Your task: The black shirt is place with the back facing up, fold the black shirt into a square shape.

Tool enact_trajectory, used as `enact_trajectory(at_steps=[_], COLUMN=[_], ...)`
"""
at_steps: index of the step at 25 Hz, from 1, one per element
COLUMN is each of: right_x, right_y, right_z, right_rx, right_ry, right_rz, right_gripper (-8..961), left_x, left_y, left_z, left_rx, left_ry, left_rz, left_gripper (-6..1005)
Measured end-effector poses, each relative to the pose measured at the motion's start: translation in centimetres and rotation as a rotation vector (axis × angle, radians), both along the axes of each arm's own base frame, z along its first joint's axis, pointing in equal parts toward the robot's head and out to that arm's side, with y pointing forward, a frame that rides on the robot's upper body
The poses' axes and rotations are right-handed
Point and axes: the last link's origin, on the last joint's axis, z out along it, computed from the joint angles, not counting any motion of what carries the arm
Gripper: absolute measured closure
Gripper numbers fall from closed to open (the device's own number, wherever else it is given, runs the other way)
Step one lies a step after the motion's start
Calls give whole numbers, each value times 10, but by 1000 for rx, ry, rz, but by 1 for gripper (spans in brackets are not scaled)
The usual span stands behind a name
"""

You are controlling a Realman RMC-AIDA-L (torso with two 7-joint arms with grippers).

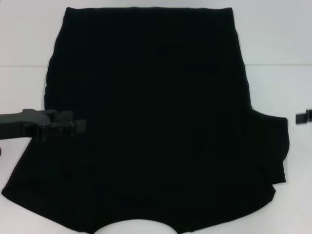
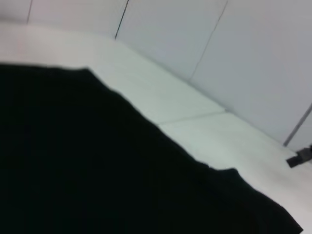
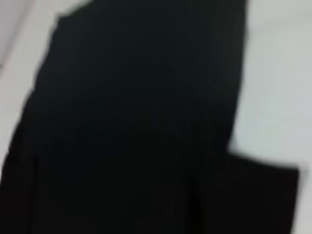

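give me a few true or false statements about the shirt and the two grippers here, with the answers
1. The black shirt lies spread on a white table. True.
2. The left gripper is over the shirt's left edge. True.
3. The right gripper is over the middle of the shirt. False: it sits at the far right of the head view, off the shirt.
4. The neckline is at the far edge of the shirt. False: the curved neckline is at the near edge, closest to the robot.
5. A sleeve sticks out on the shirt's right side. True.
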Motion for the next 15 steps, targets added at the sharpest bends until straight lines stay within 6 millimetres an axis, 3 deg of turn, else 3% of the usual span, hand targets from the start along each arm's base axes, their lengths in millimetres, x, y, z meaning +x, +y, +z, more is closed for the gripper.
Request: enact_trajectory(at_steps=[4,15], right_x=[4,8], right_y=[-11,-14], right_z=[-2,-33], right_rx=[-71,-149], right_ry=[-6,-12], right_rz=[-36,-90], right_gripper=[225,231], left_x=[7,9], left_y=[7,14], left_z=[-1,-1], left_rx=[-58,-70], left_ry=[22,19], left_rz=[45,108], left_gripper=[349,353])
